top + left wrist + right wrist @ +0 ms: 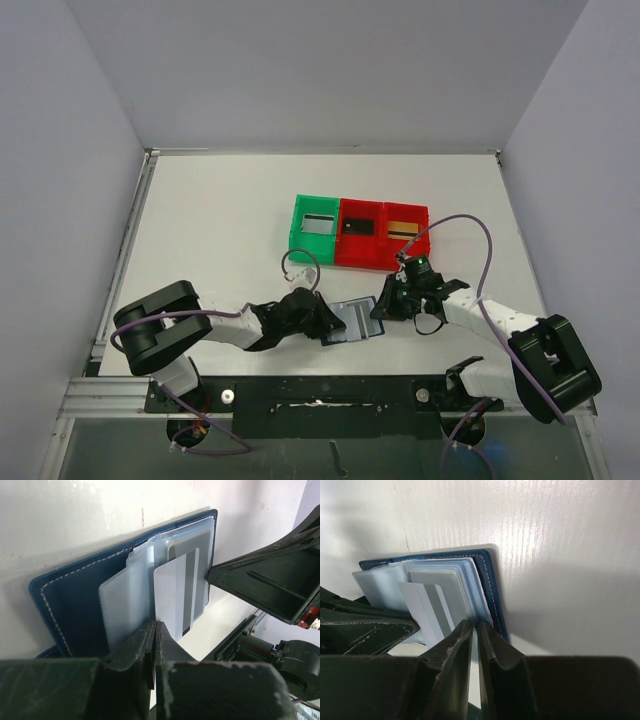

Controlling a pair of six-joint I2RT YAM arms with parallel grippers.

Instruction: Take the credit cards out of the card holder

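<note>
The navy card holder point(352, 322) lies open between my two grippers near the table's front edge. A white credit card with a grey stripe point(172, 597) point(422, 602) sticks partway out of its pale clear pockets. My left gripper point(328, 320) point(155, 626) is shut on the bottom edge of a clear pocket leaf. From the opposite side, my right gripper point(384, 307) point(475, 626) pinches the edge of the pocket leaves beside the navy cover point(492, 580), its jaws almost together. Other cards lie in the trays: silver-grey point(318, 222), black point(357, 227), gold point(403, 230).
A green tray point(297, 232) and two red trays point(358, 252) point(422, 222) stand in a row behind the card holder. Grey walls enclose the table at left, right and back. The right arm's purple cable point(480, 240) arcs over the right side.
</note>
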